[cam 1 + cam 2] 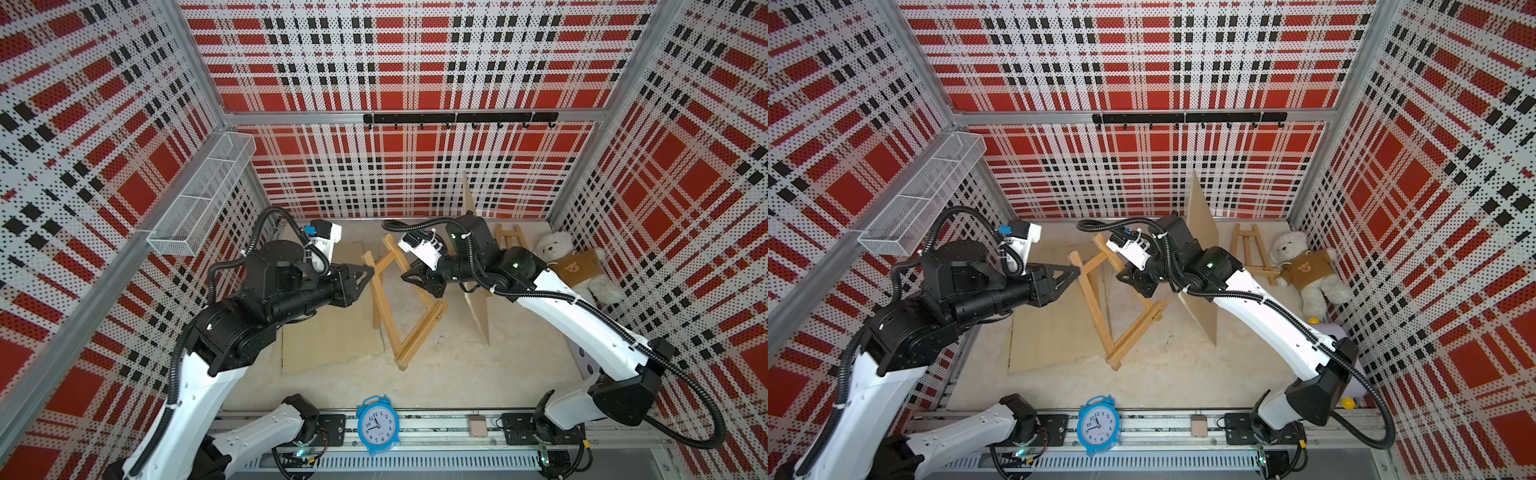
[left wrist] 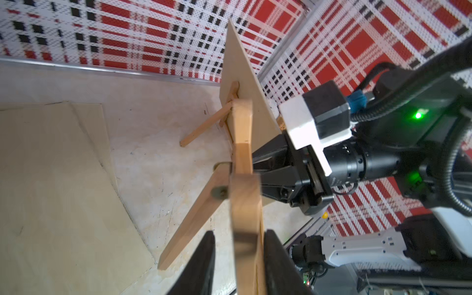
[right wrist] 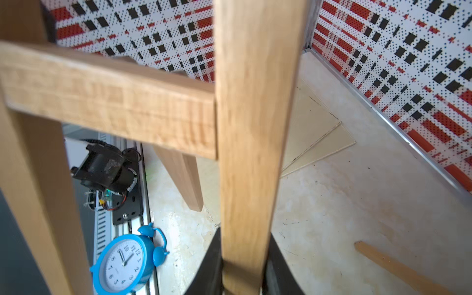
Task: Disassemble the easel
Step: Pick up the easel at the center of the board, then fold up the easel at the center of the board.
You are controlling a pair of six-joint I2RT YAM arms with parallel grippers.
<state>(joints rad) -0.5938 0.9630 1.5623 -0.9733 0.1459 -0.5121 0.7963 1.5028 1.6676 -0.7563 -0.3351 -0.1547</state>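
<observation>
Top views, grippers: two. My left gripper (image 1: pixel 368 272) and my right gripper (image 1: pixel 411 277) face each other with their tips near.
Top views, easel: one easel (image 1: pixel 381 299) stands between my grippers, its upper end at both sets of tips in both top views.
Top views, small easel: one small easel (image 1: pixel 509 237) beyond my right gripper, beside one upright board (image 1: pixel 1202 216).
Top views, flat boards: flat boards (image 1: pixel 328 336) lie below my left gripper. I count at least two, overlapping.
Top views, others: one teddy bear (image 1: pixel 577 266) past my right arm, and one clock (image 1: pixel 377 424) back between my arm bases.
Left wrist, left gripper (image 2: pixel 238 233): spread, one finger on either side of an easel (image 2: pixel 245 204) bar, with a gap showing on one side.
Left wrist, right gripper (image 2: pixel 260 166): on the bar's far side, tips hidden.
Right wrist, right gripper (image 3: pixel 244 245): pressed together on an easel (image 3: pixel 255 127) bar, both fingers against the wood.
Right wrist, others: one clock (image 3: pixel 122 260) and two overlapping flat boards (image 3: pixel 314 127).
</observation>
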